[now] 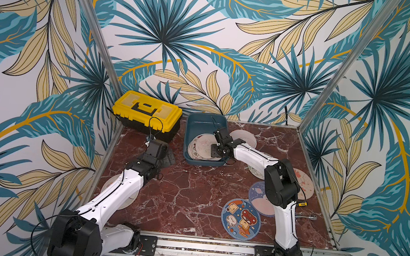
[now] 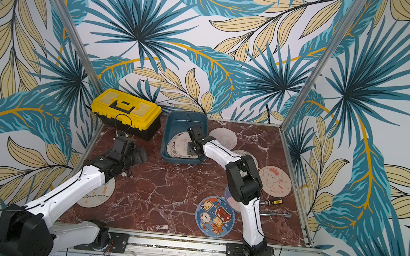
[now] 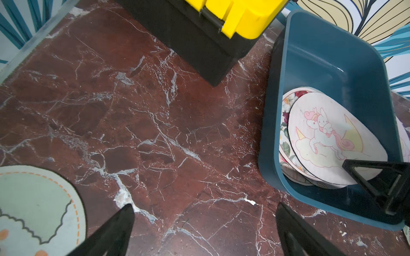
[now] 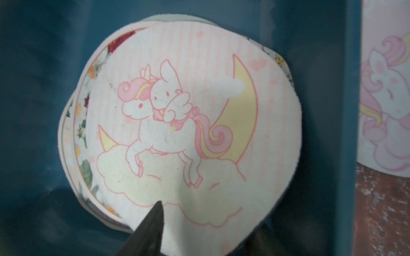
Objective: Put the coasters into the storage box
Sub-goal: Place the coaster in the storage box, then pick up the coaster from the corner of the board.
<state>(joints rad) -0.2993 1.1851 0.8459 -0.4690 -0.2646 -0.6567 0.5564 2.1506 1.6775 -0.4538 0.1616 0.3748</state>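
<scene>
The dark teal storage box (image 1: 198, 128) (image 2: 181, 123) (image 3: 310, 66) stands at the back middle and holds a stack of coasters. A pink unicorn coaster (image 4: 188, 133) (image 3: 328, 137) lies on top of it. My right gripper (image 4: 208, 221) (image 1: 216, 150) hangs inside the box just over that coaster, jaws open and gripping nothing. My left gripper (image 3: 205, 207) (image 2: 142, 154) is open over bare marble left of the box. On the table lie a blue cartoon coaster (image 1: 240, 219), a blue planet coaster (image 1: 258, 198), a pink bunny coaster (image 2: 274, 182), a pale one (image 2: 224, 138) beside the box and one (image 3: 33, 210) under my left arm.
A yellow-lidded black toolbox (image 1: 146, 114) stands left of the storage box. A screwdriver (image 2: 272, 201) and a ratchet wrench (image 2: 276, 213) lie at the right edge. Metal frame posts and leaf-print walls close in the marble table (image 1: 187, 191).
</scene>
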